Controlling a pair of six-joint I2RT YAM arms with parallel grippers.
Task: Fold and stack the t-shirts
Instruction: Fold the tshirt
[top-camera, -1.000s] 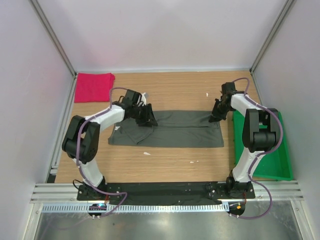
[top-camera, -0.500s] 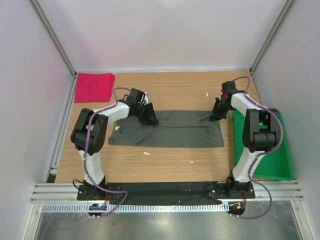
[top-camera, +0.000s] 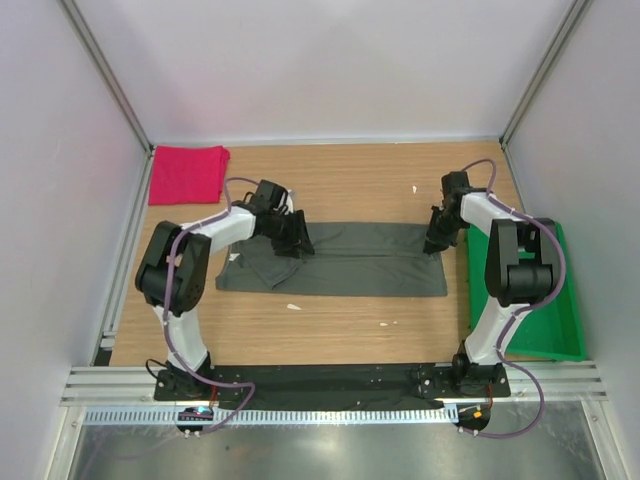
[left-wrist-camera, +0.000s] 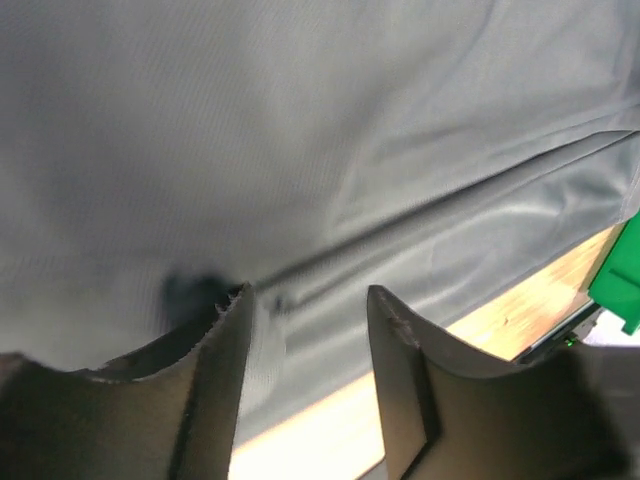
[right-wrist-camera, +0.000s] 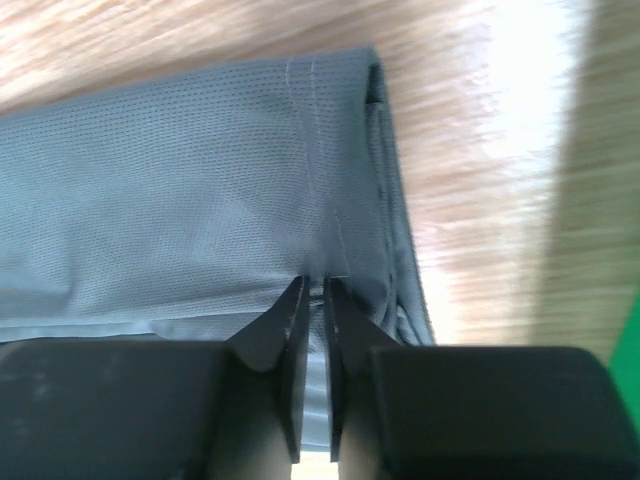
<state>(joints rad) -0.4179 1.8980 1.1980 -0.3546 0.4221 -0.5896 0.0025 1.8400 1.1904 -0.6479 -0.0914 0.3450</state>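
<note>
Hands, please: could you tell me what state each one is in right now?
Left hand: open, over the grey t-shirt.
Right hand: nearly closed at that shirt's edge; whether it grips cloth cannot be told.

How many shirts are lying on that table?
2: a dark grey shirt folded into a long strip in the middle, and a red shirt folded at the far left corner. None seems hidden.

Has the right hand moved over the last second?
Yes, slightly: the right hand has shifted toward the near edge and closer to the tray, at the right end of the grey shirt.
</note>
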